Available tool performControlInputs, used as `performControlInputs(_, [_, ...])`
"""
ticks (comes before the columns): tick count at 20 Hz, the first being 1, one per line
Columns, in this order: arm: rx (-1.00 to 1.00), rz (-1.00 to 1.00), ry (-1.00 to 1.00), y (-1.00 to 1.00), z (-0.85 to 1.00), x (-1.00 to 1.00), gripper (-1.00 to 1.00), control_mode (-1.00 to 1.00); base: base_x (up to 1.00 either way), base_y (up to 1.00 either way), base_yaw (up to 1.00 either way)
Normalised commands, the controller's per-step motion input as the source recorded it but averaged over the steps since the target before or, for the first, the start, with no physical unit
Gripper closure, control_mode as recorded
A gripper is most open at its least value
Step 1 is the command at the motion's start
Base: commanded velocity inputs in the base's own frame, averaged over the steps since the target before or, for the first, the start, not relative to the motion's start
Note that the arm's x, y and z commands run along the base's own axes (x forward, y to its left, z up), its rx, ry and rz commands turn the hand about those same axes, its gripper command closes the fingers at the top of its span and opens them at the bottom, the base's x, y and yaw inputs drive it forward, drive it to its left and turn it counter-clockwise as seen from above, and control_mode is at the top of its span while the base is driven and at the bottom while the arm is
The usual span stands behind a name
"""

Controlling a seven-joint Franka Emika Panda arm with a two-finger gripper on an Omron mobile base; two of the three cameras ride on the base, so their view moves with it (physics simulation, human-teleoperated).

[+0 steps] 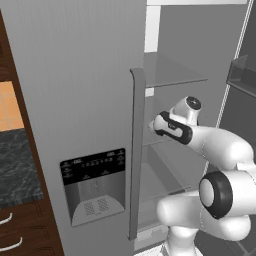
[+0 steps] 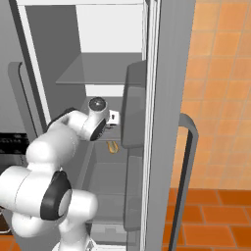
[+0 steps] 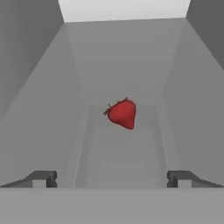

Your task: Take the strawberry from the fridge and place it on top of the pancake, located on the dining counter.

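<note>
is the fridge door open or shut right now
Open. The fridge's right-hand door is swung out, exposing glass shelves, and the arm reaches inside. In the hand view the strawberry sits on a shelf ahead of the open tool.

Strawberry on a fridge shelf, ahead of the hand
The tiny red strawberry [image 3: 122, 113] lies on a glass shelf [image 3: 122, 148] inside the tall grey steel fridge [image 1: 75, 75], centred ahead of the wide-spread two-finger gripper [image 3: 112, 178]

An orange tiled wall [image 2: 215, 73] is seen at the right of the right base view, above a darker terracotta tiled floor [image 2: 215, 220]. In the left base view a black marbled counter top [image 1: 15, 170] is carried on dark wood cabinets [image 1: 25, 230] fitted with pale curved drawer handles [image 1: 10, 245]; an orange tiled patch [image 1: 9, 105] is shown above that counter's back edge. Lighting is even and flat
</note>
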Motion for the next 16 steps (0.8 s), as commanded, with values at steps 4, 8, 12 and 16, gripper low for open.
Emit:
performControlInputs(4, [0.00,0.04,-0.01,-0.04,-0.06,0.11,-1.00,-1.00,0.00,0.00,0.00])
performControlInputs(8, [0.00,0.02,-0.02,-0.01,-0.04,0.19,-1.00,-1.00,0.00,0.00,0.00])
performControlInputs(12, [0.00,0.05,0.04,0.00,-0.02,0.41,-1.00,-1.00,0.00,0.00,0.00])
performControlInputs(16, [0.00,0.11,0.00,-0.02,-0.16,0.26,-1.00,-1.00,0.00,0.00,0.00])
